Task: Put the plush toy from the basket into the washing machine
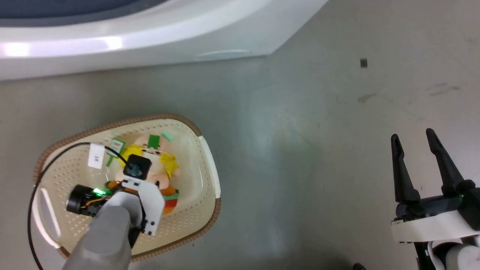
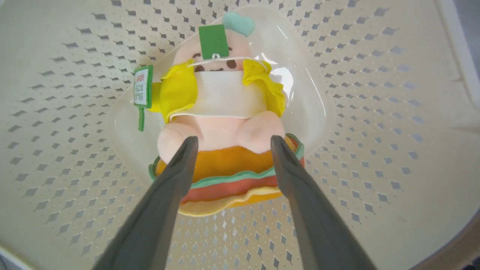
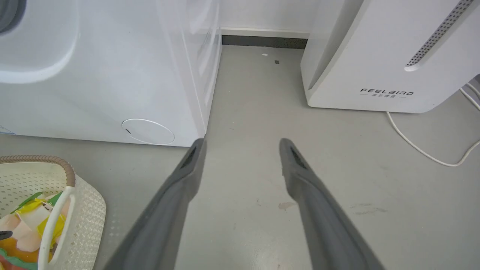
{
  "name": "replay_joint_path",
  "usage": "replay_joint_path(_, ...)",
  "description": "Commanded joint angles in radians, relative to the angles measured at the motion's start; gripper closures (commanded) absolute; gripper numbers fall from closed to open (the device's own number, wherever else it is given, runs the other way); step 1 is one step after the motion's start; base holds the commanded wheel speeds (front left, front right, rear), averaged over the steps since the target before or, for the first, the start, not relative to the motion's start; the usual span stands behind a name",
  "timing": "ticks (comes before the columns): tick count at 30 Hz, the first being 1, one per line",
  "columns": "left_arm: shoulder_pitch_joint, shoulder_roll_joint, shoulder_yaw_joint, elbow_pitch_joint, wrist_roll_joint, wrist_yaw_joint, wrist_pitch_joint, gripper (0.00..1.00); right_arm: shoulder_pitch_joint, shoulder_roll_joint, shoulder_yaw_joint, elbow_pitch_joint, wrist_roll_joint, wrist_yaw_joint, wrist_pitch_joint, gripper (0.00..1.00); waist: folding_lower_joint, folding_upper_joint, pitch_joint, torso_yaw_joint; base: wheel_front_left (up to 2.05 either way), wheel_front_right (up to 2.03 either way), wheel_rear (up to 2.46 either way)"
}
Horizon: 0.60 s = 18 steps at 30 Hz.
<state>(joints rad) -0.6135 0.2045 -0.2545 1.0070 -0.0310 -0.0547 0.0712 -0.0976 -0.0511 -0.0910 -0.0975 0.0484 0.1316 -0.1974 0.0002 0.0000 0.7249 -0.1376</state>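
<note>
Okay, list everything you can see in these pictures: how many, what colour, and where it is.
plush toy: one; orange, yellow, green, red and pale pink, with green tags; lying in the basket
basket: one; cream with a brown rim; on the floor in front of the washing machine
washing machine: one; white; along the top of the head view
appliance: one; white, marked FEELBIRD; on the floor, right of the washing machine in the right wrist view
cable: one; white; on the floor beside the appliance
floor: one; grey; under everything
left pincer: one; dark; open, inside the basket, one finger on each side of the plush toy's lower part
right pincer: one; dark; open, over bare floor
</note>
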Motion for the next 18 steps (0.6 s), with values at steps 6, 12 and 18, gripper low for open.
replay_joint_path(6, -0.082, 0.030, -0.024, 0.084, -0.015, 0.004, 0.001, 0.00, -0.034, 0.001, -0.004, -0.014, 0.020, -0.001, -0.024, 0.00, -0.0002, 0.0000, 0.098, -0.024, 0.00, 0.00, 0.00)
replay_joint_path(12, -0.133, 0.047, -0.044, 0.146, -0.026, 0.003, 0.002, 0.00, -0.046, 0.001, -0.013, -0.019, 0.032, -0.001, -0.036, 0.00, -0.0002, 0.0000, 0.160, -0.037, 0.00, 0.00, 0.00)
replay_joint_path(18, -0.185, 0.067, -0.071, 0.218, -0.035, 0.016, 0.026, 0.00, -0.060, 0.001, -0.021, -0.034, 0.043, -0.001, -0.051, 0.00, -0.0002, 0.0000, 0.234, -0.052, 0.00, 0.00, 0.00)
